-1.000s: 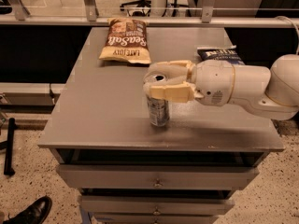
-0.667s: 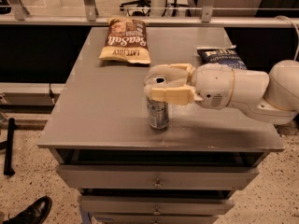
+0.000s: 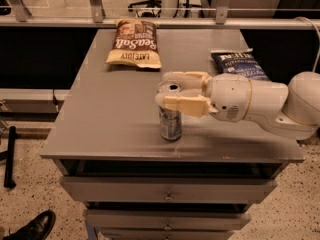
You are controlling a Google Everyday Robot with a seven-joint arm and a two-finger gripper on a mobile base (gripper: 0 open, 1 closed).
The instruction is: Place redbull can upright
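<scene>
The redbull can (image 3: 170,123) is a slim silver-and-blue can that stands upright on the grey table (image 3: 115,114), near its front edge. Its silver pull-tab top faces up. My gripper (image 3: 169,91) reaches in from the right at the level of the can's top. One cream finger (image 3: 182,104) lies across the near side of the can and the other (image 3: 181,77) runs along its far side. The fingers are opening around the can's upper part. The white arm (image 3: 260,104) stretches off to the right.
A brown chip bag (image 3: 135,45) lies flat at the back of the table. A dark blue chip bag (image 3: 239,64) lies at the back right, behind my arm. Drawers sit under the tabletop. A black shoe (image 3: 30,228) is on the floor at the lower left.
</scene>
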